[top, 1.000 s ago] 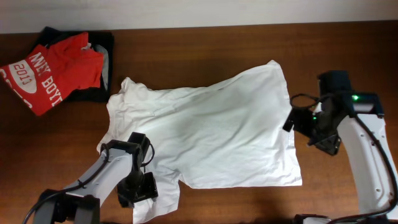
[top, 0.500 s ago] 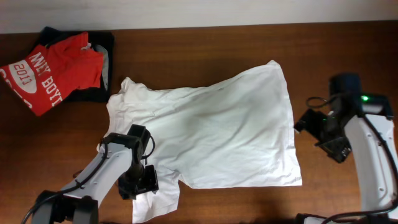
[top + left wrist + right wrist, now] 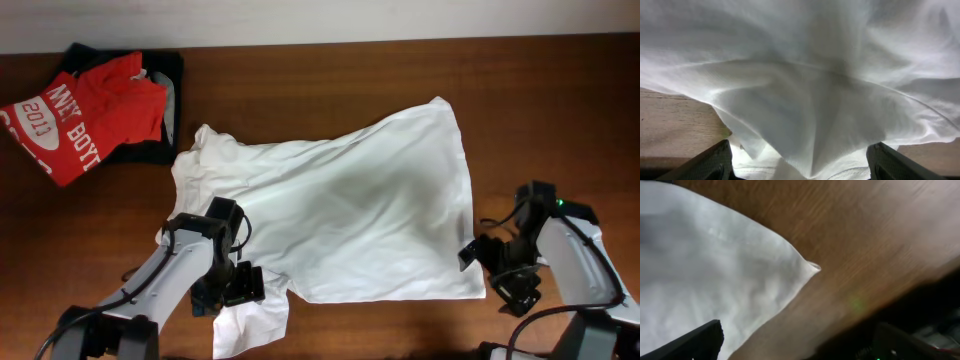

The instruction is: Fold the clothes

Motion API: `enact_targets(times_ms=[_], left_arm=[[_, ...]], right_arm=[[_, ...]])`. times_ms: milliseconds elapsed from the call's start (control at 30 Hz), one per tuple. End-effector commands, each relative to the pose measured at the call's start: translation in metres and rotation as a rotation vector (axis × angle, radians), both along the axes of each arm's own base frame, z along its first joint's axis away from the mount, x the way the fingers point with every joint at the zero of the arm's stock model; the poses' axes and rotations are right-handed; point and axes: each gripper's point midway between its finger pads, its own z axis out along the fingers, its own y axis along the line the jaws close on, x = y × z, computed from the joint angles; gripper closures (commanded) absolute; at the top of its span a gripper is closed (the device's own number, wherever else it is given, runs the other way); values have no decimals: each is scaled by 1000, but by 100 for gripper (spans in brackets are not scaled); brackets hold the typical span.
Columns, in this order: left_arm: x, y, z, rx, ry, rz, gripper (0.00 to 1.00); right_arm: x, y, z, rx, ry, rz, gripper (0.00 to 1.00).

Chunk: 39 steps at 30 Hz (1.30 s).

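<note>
No fold has been made yet, as far as the pictures show: the thin white short-sleeved T-shirt lies opened out in a single layer across the middle of the brown wooden tabletop. Its collar end is toward the left edge and its hem toward the right edge, and the cloth is somewhat skewed and wrinkled. One sleeve trails over toward the near edge. The left gripper sits on that near sleeve, close to the near-left part of the table. In the left wrist view its two dark fingers stand wide apart with rumpled white cloth bunched between them, so it is spread and not clamped on anything. The right gripper hangs just beside the hem corner nearest the near-right part of the table. Its wrist view is blurred, but the jaws stand wide apart, with the pointed cloth corner ahead of them and nothing held. I judge the work to be at its very start, with both arms placed to take hold of the near side; every fold is left to do. No print or text shows on the white shirt from these angles. The only legible writing is red "2013" in a white oval on the crumpled red shirt at the far-left corner, beside larger white letters that I can read only in part. This shirt lies on a black garment.
</note>
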Motion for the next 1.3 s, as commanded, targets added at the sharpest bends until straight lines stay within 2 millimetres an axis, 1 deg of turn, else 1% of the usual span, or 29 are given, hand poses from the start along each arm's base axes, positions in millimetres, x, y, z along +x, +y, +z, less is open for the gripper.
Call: enact_targets(times_ms=[0, 67, 133, 167, 200, 233, 300, 367, 400, 433, 467, 500, 533, 567, 600, 667, 700, 733, 867, 900, 1000, 1033, 1067, 1100, 1167, 1267], left_arm=[[6, -4, 2, -14, -22, -12, 14], [6, -4, 2, -14, -22, -12, 14], [6, -4, 2, -14, -22, -12, 14], [6, -4, 2, -14, -22, -12, 14], [7, -4, 2, -15, -24, -12, 14], [7, -4, 2, -15, -25, -12, 14], [7, -4, 2, -15, -25, -12, 14], [7, -4, 2, -15, -25, -12, 14], [7, -4, 2, -15, -25, -12, 14], [7, -4, 2, -15, -25, -12, 14], [7, -4, 2, -15, -25, -12, 14], [7, -4, 2, -15, -25, -12, 14], [7, -4, 2, -15, -25, -12, 14], [7, -4, 2, -15, -25, -13, 14], [7, -4, 2, -15, -25, -13, 14], [9, -4, 2, -17, -31, -13, 14], [11, -5, 3, -18, -37, -13, 14], [12, -5, 4, -19, -39, -13, 14], [12, -5, 4, -19, -39, -13, 14], [12, -5, 4, -19, -40, -13, 14], [12, -4, 3, -16, -41, -14, 13], [12, -5, 3, -19, -41, -21, 6], [12, -5, 3, -27, -43, -42, 2], [12, -6, 3, -31, -43, -50, 1], [10, -23, 6, -141, -44, -132, 1], [3, -37, 6, -152, -39, -204, 2]], right_arm=[[-11, 14, -17, 67, 0, -27, 5], [-12, 15, -26, 66, -11, -27, 9], [-11, 14, -34, 57, -30, -35, 8], [-7, 13, -36, 48, -50, -36, 5], [-5, 9, -38, 24, -51, -58, 4], [-2, 3, -41, -15, -64, -76, 4], [1, 1, -44, -27, -76, -93, 4], [1, -1, -48, -38, -85, -92, 15], [1, -1, -50, -41, -89, -92, 22], [0, -1, -52, -43, -93, -92, 26], [0, -1, -54, -44, -99, -92, 32], [2, -1, -55, -46, -107, -92, 41], [4, -2, -55, -47, -117, -92, 57], [5, -2, -55, -46, -121, -93, 65], [7, -2, -55, -46, -127, -94, 71], [11, -3, -56, -51, -143, -99, 75], [14, -4, -56, -56, -153, -119, 83], [18, -5, -54, -59, -164, -129, 93], [40, -13, -43, -76, -226, -132, 94], [48, -18, -37, -85, -247, -143, 93], [66, -45, -18, -108, -307, -201, 96], [69, -52, -14, -116, -319, -210, 96], [72, -66, -6, -128, -336, -232, 96], [73, -73, -1, -135, -345, -243, 96], [75, -82, 7, -143, -360, -231, 96], [74, -81, 7, -139, -355, -211, 93]])
